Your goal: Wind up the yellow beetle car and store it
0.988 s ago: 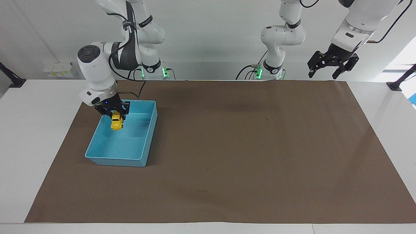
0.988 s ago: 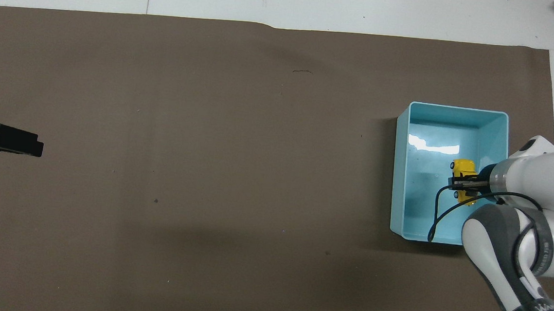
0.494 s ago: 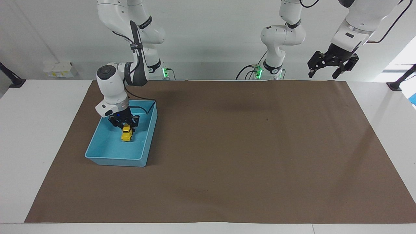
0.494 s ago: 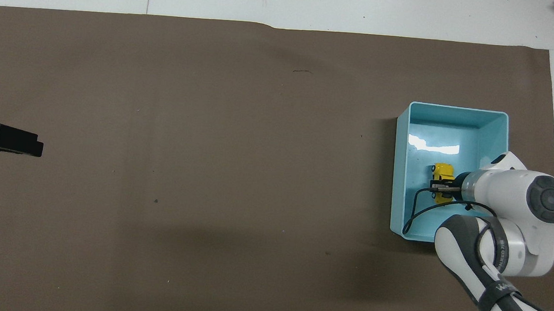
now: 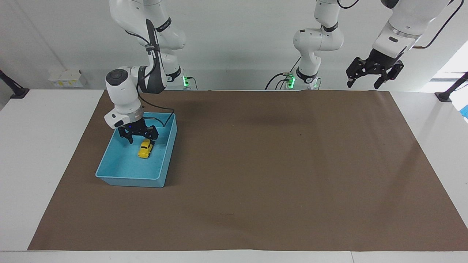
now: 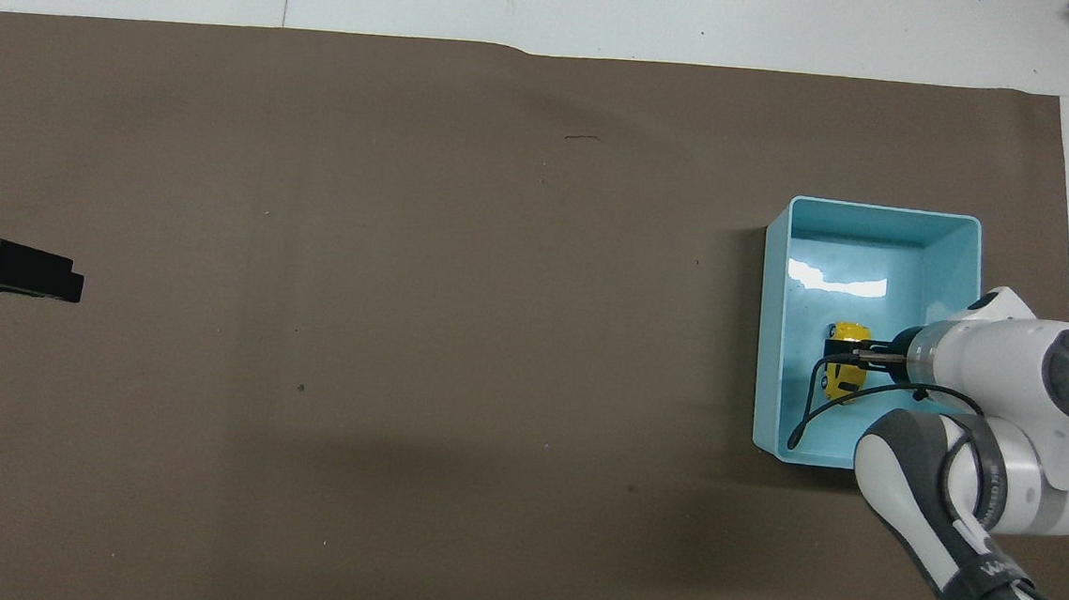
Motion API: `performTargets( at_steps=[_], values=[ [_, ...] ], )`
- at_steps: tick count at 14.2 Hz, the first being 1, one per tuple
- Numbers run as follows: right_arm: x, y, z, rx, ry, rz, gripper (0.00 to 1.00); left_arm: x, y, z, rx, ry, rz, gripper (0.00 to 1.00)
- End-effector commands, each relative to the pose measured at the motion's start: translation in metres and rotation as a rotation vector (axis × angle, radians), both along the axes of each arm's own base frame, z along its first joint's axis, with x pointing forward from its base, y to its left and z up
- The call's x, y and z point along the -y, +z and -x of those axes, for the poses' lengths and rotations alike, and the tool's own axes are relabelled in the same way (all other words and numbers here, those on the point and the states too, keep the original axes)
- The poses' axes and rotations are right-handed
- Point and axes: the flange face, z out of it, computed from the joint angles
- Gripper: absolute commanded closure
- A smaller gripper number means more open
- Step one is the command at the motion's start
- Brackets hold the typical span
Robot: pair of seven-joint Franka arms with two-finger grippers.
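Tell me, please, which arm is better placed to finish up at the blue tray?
The right. Its claw hangs open just above the yellow beetle car, which lies on the floor of the blue tray, so it need only lift clear. The left claw waits raised over the table's other end.

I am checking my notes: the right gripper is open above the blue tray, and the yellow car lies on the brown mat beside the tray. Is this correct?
Not quite. The yellow car lies inside the blue tray, not on the brown mat; the facing view shows it. The right gripper is indeed open above the tray.
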Motion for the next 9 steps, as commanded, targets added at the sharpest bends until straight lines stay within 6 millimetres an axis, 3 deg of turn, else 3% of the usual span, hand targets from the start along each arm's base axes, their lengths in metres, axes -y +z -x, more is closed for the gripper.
performTargets(
  at_steps=[1,7,9],
  values=[
    [0.004,0.047,-0.009,-0.031,-0.041,-0.012,0.00,-0.005,0.003,0.002,-0.001,0.011,-0.007,0.00],
    [0.015,0.179,-0.020,-0.061,-0.088,-0.005,0.00,-0.005,0.003,0.002,0.000,0.011,-0.007,0.00],
    [0.015,0.210,-0.020,-0.073,-0.091,-0.004,0.00,-0.005,0.003,0.003,0.001,0.011,-0.007,0.00]
  ],
)
